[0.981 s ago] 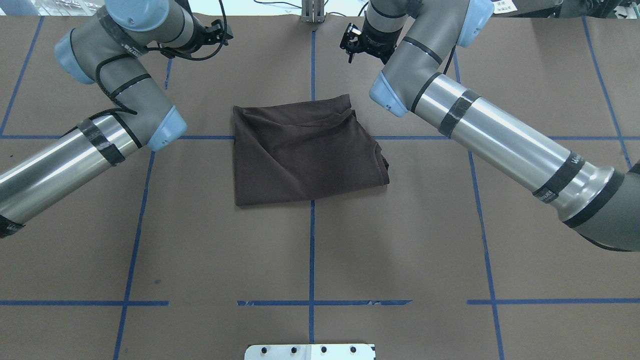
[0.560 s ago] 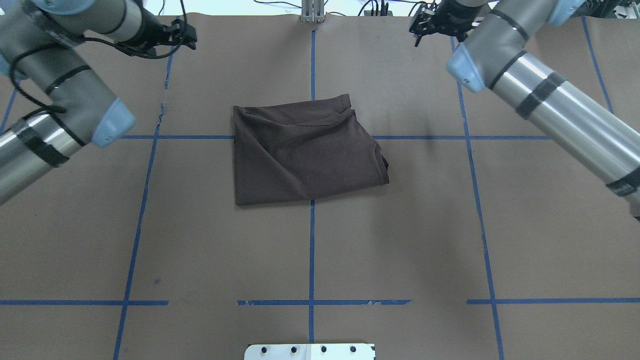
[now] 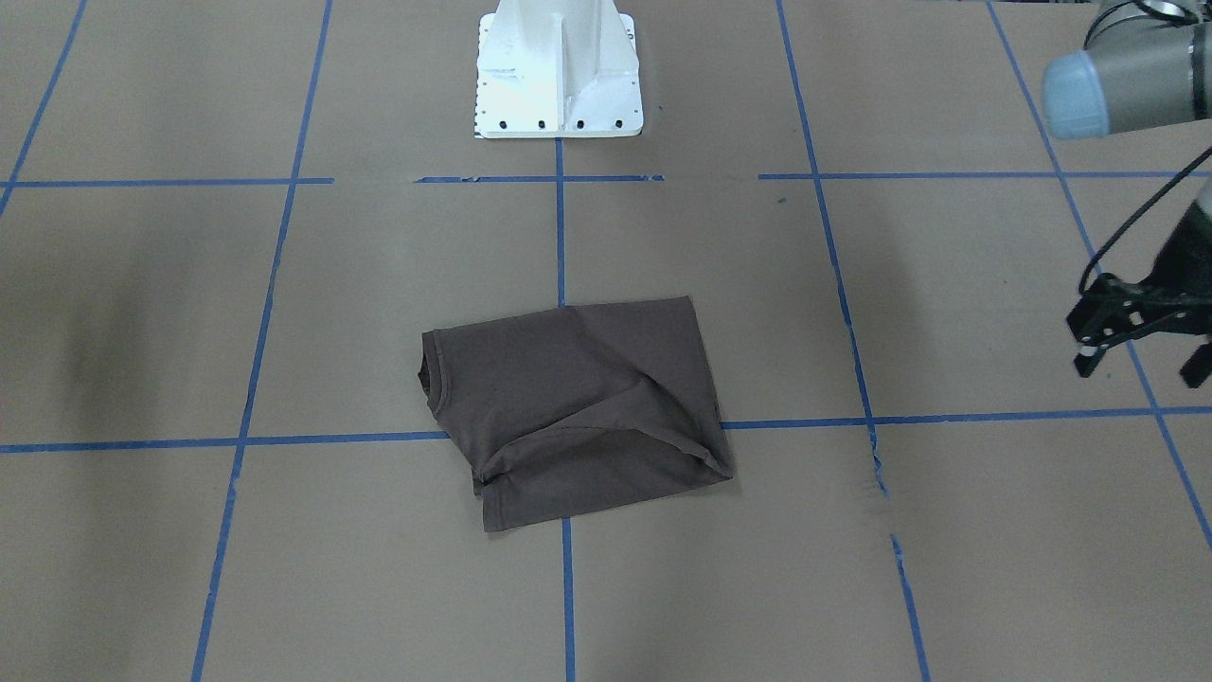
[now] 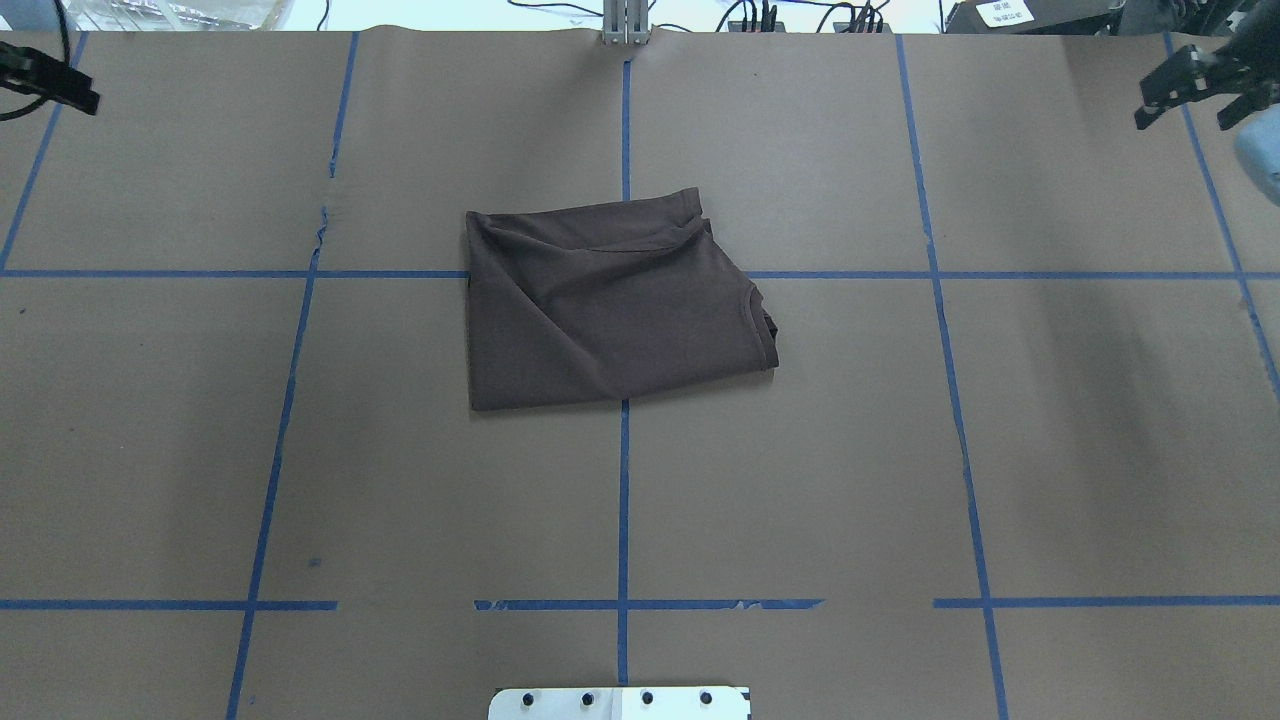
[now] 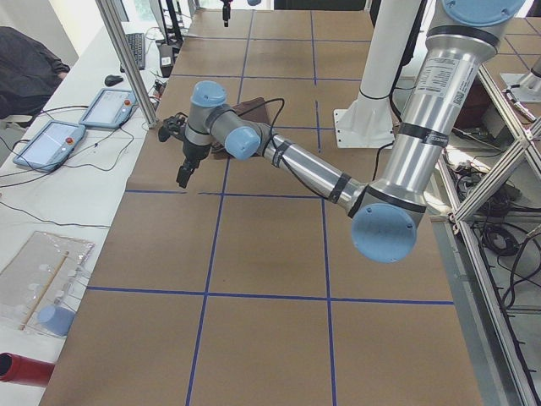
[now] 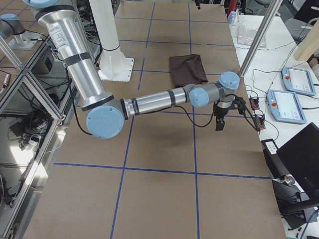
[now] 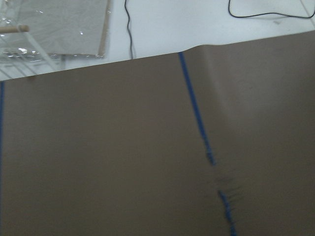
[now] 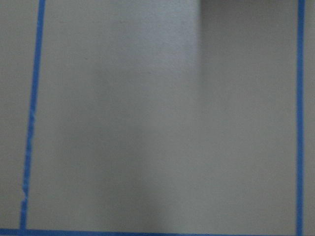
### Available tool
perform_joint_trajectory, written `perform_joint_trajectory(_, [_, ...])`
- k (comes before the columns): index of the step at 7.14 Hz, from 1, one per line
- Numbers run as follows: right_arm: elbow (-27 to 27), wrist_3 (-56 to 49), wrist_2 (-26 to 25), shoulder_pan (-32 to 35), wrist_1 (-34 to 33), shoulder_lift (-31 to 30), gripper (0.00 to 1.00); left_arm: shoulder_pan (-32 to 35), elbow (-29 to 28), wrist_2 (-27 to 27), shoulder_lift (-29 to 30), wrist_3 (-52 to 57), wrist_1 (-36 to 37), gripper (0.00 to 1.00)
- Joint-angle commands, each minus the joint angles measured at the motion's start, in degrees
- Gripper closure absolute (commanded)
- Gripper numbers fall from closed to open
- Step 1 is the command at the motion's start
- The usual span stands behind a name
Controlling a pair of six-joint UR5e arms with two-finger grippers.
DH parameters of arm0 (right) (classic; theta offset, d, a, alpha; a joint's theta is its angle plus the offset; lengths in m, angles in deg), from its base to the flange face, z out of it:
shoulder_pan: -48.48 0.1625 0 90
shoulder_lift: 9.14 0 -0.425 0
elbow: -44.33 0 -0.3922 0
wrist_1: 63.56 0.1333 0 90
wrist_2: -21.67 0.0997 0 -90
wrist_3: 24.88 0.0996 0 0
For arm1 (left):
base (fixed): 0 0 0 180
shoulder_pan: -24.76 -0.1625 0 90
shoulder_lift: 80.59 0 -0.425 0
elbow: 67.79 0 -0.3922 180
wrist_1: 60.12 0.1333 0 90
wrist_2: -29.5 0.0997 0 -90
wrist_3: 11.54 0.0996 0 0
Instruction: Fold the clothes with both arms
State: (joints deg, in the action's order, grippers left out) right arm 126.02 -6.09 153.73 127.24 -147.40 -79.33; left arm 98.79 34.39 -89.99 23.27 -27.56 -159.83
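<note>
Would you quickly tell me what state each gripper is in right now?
Left gripper: open, holding nothing.
Right gripper: open, holding nothing.

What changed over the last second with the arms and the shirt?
The left claw swung out to the robot's left side of the table, the right claw to its right side, both away from the brown T-shirt. Both are open and empty. The T-shirt lies folded just as before.

The brown surface [image 4: 800, 480] has blue tape lines [image 4: 622, 500]. A folded dark shirt [image 4: 610, 310] lies flat near its middle.
</note>
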Motion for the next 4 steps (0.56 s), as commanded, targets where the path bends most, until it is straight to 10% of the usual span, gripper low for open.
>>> perform_joint_trajectory(1, [6.0, -14.7, 2.3, 6.4, -1.1, -12.5, 0.0, 11.2, 0.4, -5.5, -10.0, 33.0, 2.6, 0.0])
perform_joint_trajectory(4, [11.5, -15.3, 2.1, 8.4, -3.7, -20.6, 0.0, 12.5, -3.0, -5.7, -14.4, 33.2, 1.2, 0.0])
